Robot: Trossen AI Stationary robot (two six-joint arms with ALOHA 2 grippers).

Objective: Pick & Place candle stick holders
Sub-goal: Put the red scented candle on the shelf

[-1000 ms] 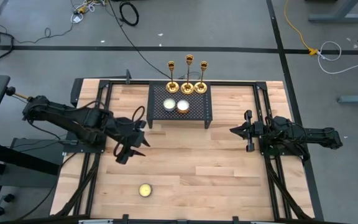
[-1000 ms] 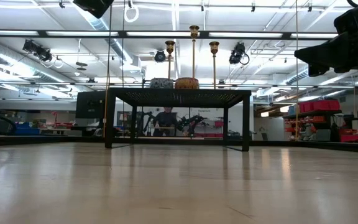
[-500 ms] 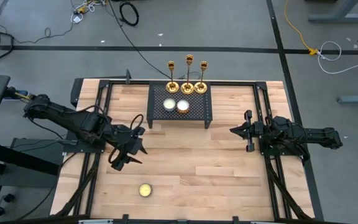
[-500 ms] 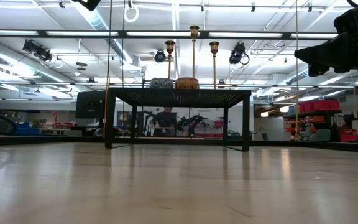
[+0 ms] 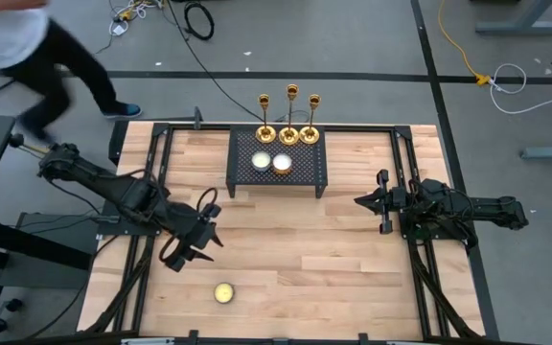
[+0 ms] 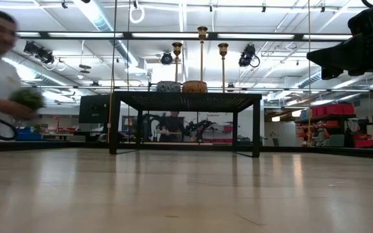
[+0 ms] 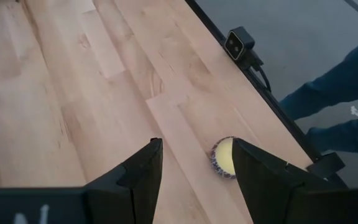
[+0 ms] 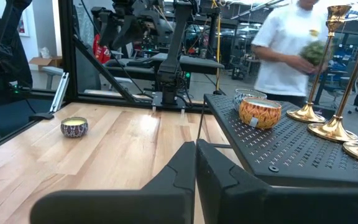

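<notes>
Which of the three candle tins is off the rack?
The small candle alone on the bare wood near the table's front edge, just ahead of the left gripper. The other two candles sit side by side on the black rack.

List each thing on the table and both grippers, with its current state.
candle stick holders: three, upright on the rack's far edge
black mesh rack: standing on table
two candle tins: on rack
loose candle tin: on bare table
left gripper: open, empty, near loose tin
right gripper: shut, empty
</notes>
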